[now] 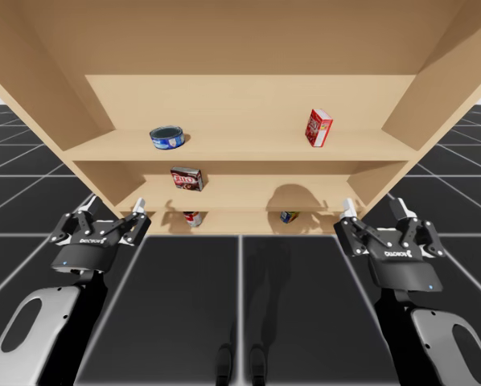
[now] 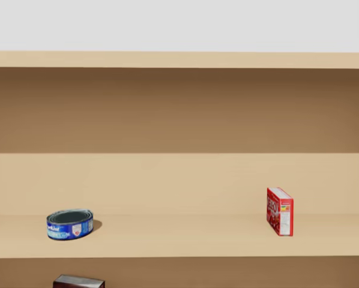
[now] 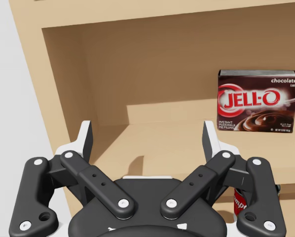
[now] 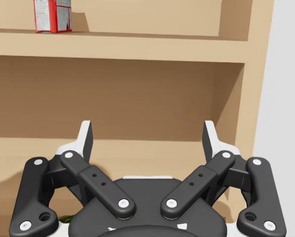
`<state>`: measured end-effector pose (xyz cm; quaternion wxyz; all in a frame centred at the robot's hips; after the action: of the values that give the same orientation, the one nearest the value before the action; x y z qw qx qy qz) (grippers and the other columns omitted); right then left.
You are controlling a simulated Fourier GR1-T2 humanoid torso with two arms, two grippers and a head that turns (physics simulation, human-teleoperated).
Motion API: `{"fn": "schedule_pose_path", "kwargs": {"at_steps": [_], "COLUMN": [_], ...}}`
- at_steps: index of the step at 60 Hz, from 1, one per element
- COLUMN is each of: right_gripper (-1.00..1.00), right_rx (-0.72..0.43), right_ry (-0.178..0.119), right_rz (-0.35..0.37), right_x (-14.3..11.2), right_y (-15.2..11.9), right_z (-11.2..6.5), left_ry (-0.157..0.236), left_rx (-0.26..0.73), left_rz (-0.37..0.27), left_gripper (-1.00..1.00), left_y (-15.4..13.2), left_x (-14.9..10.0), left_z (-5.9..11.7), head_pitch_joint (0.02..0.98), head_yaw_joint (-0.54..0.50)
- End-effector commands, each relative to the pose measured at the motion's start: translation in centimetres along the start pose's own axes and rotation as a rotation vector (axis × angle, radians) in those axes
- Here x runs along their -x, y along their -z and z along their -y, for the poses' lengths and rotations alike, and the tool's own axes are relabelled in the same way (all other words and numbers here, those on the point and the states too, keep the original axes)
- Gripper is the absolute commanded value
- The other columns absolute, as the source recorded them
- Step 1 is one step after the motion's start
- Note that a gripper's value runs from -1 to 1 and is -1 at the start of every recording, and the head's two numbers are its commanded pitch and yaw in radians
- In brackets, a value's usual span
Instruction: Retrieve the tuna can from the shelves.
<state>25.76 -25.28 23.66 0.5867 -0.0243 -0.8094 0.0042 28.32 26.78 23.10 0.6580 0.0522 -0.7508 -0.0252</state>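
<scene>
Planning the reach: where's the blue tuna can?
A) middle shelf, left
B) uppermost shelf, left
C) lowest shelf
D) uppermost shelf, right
B: the blue tuna can sits at the left of the uppermost shelf, level with the red box.

I'm looking into a simulator's test space rather than a lived-in room. A black floor (image 1: 184, 305) ruled with a pale grid runs off to a blank grey backdrop (image 2: 179, 24). A plain wooden shelf unit (image 1: 240, 149) stands on it, stocked like a pantry with a blue can (image 1: 167, 137), a red box (image 1: 318, 127) and a brown box (image 1: 187, 178).
</scene>
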Motion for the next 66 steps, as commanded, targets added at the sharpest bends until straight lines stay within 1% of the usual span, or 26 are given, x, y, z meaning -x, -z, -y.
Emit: {"fn": "schedule_pose_path", "kwargs": {"at_steps": [1,2,3,4,6,9,13,24,31,38,41,43,46,48,54,57,60,61,64,66], "right_gripper": [-1.0,-1.0,-1.0,-1.0,-1.0,-1.0,-1.0,-1.0,-1.0,-1.0,-1.0,-1.0,-1.0,-1.0,-1.0,-1.0,-1.0,-1.0,-1.0,-1.0], "right_rx": [0.02,0.013,0.011,0.007,-0.001,-0.014,-0.013,-0.02,-0.025,-0.028,-0.028,-0.028,-0.027,-0.026,-0.026,-0.026,-0.026,-0.027,-0.027,-0.027], "right_ry": [0.02,0.006,0.005,0.011,0.033,0.027,0.03,0.02,0.016,0.016,0.017,0.016,0.016,0.016,0.016,0.014,0.014,0.014,0.013,0.013], "right_rz": [0.015,0.012,0.012,0.009,0.001,-0.013,-0.015,-0.008,-0.013,-0.02,-0.019,-0.02,-0.02,-0.02,-0.02,-0.019,-0.018,-0.018,-0.018,-0.018], "right_x": [0.0,-0.1,-0.1,-0.1,-0.2,-0.1,-0.1,-0.1,0.0,0.0,0.0,0.0,0.0,0.0,0.0,0.0,0.0,0.0,0.0,0.0], "right_y": [-0.2,-0.2,-0.2,-0.2,-0.1,0.0,0.0,0.0,0.0,0.0,0.0,0.0,0.0,0.0,0.0,0.0,0.0,0.0,0.0,0.0], "right_z": [-0.1,0.0,0.0,0.0,0.1,0.2,0.1,0.0,0.0,-0.1,-0.1,-0.2,-0.2,-0.2,-0.2,-0.2,-0.2,-0.1,-0.1,-0.1], "left_ry": [-0.002,-0.002,-0.002,-0.002,-0.002,-0.004,-0.005,-0.009,-0.024,-0.039,-0.047,-0.063,-0.054,-0.06,-0.045,-0.047,-0.054,-0.062,-0.061,-0.069], "left_rx": [0.003,0.004,0.004,0.005,0.005,0.006,0.007,0.012,0.028,0.057,0.061,0.081,0.09,0.111,0.149,0.18,0.198,0.218,0.229,0.249], "left_rz": [0.0,0.0,0.0,-0.001,0.0,0.0,-0.002,-0.004,-0.01,-0.026,-0.022,-0.018,-0.006,0.0,-0.006,-0.024,-0.019,-0.022,-0.025,-0.021], "left_gripper": [-1.0,-1.0,-1.0,-1.0,-1.0,-1.0,-1.0,-1.0,-1.0,-1.0,-1.0,-1.0,-1.0,-1.0,-1.0,-1.0,-1.0,-1.0,-1.0,-1.0], "left_y": [0.0,0.0,0.0,0.0,-0.1,-0.1,-0.1,-0.1,-0.2,-0.3,-0.5,-0.8,-1.3,-1.8,-3.0,-3.5,-3.7,-3.9,-4.0,-4.0], "left_x": [0.0,0.0,0.0,0.0,0.0,-0.1,-0.1,-0.1,-0.2,-0.4,-0.7,-1.3,-2.2,-3.1,-5.3,-6.7,-7.7,-8.6,-9.5,-10.3], "left_z": [0.0,0.0,0.0,0.0,0.0,0.0,0.0,0.0,0.0,0.3,0.4,0.6,0.7,0.9,1.3,1.6,1.7,1.8,1.9,1.9], "head_pitch_joint": [0.096,0.097,0.099,0.101,0.106,0.125,0.149,0.233,0.279,0.298,0.3,0.301,0.301,0.301,0.301,0.302,0.303,0.303,0.303,0.304], "head_yaw_joint": [-0.01,-0.01,-0.01,-0.01,-0.01,0.01,0.03,0.16,0.25,0.3,0.3,0.3,0.3,0.3,0.29,0.29,0.29,0.29,0.29,0.29]}}
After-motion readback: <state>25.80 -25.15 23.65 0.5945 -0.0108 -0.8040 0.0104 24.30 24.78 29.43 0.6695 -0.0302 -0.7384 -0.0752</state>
